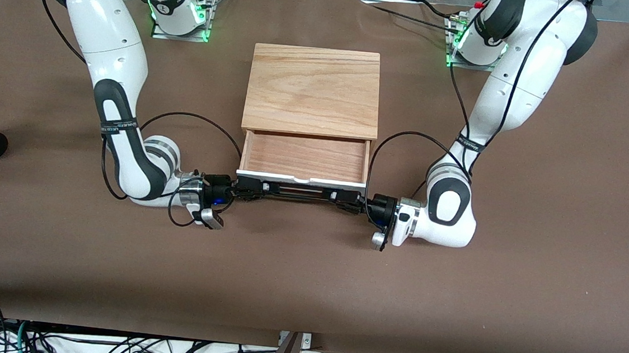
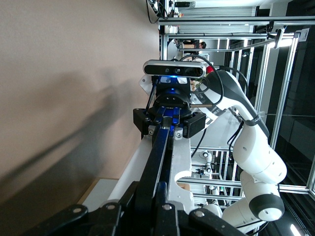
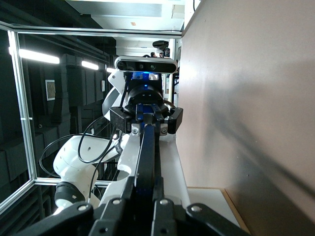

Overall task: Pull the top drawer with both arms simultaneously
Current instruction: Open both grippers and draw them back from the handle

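While the top drawer stands pulled well out of the wooden box at the middle of the brown table, its light wood floor lies bare and its white front panel faces the front camera. From that camera the panel shows only as a thin white edge, and the black bar handle in front of it is mostly covered at both ends by the two grippers.

At the handle's end toward the right arm's side, the right gripper reaches in level with the table, jaws pinching the bar; in the right wrist view the bar runs straight out from between the fingers, whose tips are in view low in the picture. The left arm's gripper shows farther along that same bar.

At the other end the left gripper holds the handle likewise, jaws closed on it; its wrist view shows the bar leaving the fingers toward the right arm's gripper, with the drawer's white panel partly masked beside it.
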You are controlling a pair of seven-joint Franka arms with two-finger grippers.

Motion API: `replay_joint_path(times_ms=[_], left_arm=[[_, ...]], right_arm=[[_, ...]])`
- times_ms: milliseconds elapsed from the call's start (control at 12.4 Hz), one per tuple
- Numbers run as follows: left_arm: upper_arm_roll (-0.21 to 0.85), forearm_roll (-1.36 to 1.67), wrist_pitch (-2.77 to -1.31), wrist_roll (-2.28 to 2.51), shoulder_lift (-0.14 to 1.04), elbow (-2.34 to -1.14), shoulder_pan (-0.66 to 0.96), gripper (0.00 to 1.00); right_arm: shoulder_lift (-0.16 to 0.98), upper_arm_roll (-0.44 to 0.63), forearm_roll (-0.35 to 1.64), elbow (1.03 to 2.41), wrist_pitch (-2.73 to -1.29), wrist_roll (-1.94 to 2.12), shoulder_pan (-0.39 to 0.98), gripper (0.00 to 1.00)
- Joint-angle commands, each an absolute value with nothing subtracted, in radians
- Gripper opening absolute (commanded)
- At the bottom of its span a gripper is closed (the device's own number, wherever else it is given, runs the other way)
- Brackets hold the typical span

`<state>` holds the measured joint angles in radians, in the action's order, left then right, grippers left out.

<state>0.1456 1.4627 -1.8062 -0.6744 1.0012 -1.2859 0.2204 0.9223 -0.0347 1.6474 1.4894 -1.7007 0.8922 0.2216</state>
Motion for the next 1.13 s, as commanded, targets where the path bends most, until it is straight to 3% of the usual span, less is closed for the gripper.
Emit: replay_joint_path(times_ms=[0, 81, 161, 242, 323, 404, 565, 646, 1050], left_arm=[[0.167, 1.494, -1.801, -0.617, 1.005, -1.219, 0.236, 0.0], [0.167, 1.493, -1.801, -0.618, 1.009, -1.221, 0.241, 0.0], [0.167, 1.493, -1.801, -0.618, 1.014, -1.224, 0.242, 0.17], [0.167, 1.491, -1.802, -0.635, 1.015, -1.236, 0.251, 0.99], [0.167, 1.488, -1.802, -0.644, 1.014, -1.238, 0.25, 1.0], [0.167, 1.491, -1.802, -0.646, 1.015, -1.244, 0.25, 1.0], [0.167, 1.49, -1.802, -0.644, 1.015, -1.246, 0.25, 1.0], [0.167, 1.489, -1.802, -0.646, 1.015, -1.246, 0.25, 1.0], [0.141, 1.485, -1.802, -0.701, 1.038, -1.243, 0.252, 1.0]], right_arm=[[1.006, -0.005, 1.683, 1.326, -1.781, 0.819, 0.175, 0.0], [1.018, -0.005, 1.683, 1.307, -1.792, 0.819, 0.175, 0.0], [1.019, -0.005, 1.683, 1.307, -1.793, 0.819, 0.175, 0.0], [1.019, -0.005, 1.68, 1.308, -1.793, 0.819, 0.175, 0.03], [1.019, -0.005, 1.678, 1.308, -1.793, 0.819, 0.175, 0.07], [1.019, -0.005, 1.677, 1.308, -1.792, 0.821, 0.175, 0.18], [1.017, -0.005, 1.677, 1.31, -1.793, 0.822, 0.175, 0.96], [1.017, -0.005, 1.675, 1.312, -1.793, 0.825, 0.176, 1.0], [0.973, 0.064, 1.554, 1.305, -1.83, 0.793, 0.189, 1.0]])
